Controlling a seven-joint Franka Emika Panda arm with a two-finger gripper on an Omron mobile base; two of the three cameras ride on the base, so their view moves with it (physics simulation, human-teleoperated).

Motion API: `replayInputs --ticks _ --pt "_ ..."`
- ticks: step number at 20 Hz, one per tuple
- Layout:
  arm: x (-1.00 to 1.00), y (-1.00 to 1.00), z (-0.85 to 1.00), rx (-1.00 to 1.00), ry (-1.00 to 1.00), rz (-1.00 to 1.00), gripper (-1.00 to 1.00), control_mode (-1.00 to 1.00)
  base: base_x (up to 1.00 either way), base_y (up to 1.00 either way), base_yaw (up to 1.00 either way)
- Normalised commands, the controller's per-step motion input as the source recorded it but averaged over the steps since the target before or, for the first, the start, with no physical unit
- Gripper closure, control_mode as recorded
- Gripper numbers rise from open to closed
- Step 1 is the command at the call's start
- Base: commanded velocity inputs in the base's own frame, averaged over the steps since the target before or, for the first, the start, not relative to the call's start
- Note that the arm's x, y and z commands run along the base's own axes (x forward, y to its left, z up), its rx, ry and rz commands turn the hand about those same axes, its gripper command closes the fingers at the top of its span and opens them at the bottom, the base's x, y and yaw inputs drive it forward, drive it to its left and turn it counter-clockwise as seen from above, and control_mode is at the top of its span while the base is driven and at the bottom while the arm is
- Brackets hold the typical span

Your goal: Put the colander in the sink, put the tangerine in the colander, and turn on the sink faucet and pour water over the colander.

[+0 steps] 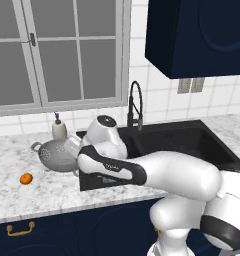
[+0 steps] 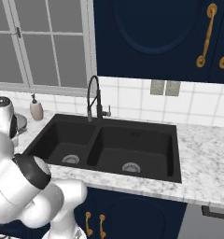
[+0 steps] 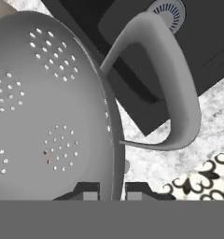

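The grey metal colander (image 1: 56,154) sits on the marble counter just left of the black sink (image 1: 192,137), close to its left edge. My gripper (image 3: 112,192) is shut on the colander's rim (image 3: 115,140), one finger inside the bowl and one outside, beside a loop handle (image 3: 179,93). Beyond that handle lie the sink's edge and a silver drain (image 3: 167,10). The small orange tangerine (image 1: 26,178) rests on the counter to the colander's front left. Behind the sink rises the black gooseneck faucet (image 1: 135,106), also seen from the other side (image 2: 93,97).
A beige soap dispenser (image 1: 59,129) stands behind the colander near the window sill. Both basins of the sink (image 2: 109,144) hold nothing but their drains. Dark blue wall cabinets (image 1: 197,35) hang above the right side. My own arm (image 1: 157,172) stretches across the sink's front edge.
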Motion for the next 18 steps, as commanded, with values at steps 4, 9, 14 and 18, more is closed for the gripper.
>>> replayInputs --ticks 4,9,14,18 --pt "-0.1 -0.81 0.18 0.13 0.12 -0.15 1.0 -1.0 0.0 0.0 0.0" --pt "0.11 -0.66 0.11 0.03 0.32 -0.17 1.0 -1.0 0.0 0.0 0.0" --pt "0.33 -0.29 -0.03 -0.11 0.42 -0.15 1.0 -1.0 0.0 0.0 0.0" --pt "0.65 -0.14 0.0 -0.19 0.41 -0.13 1.0 -1.0 0.0 0.0 0.0"
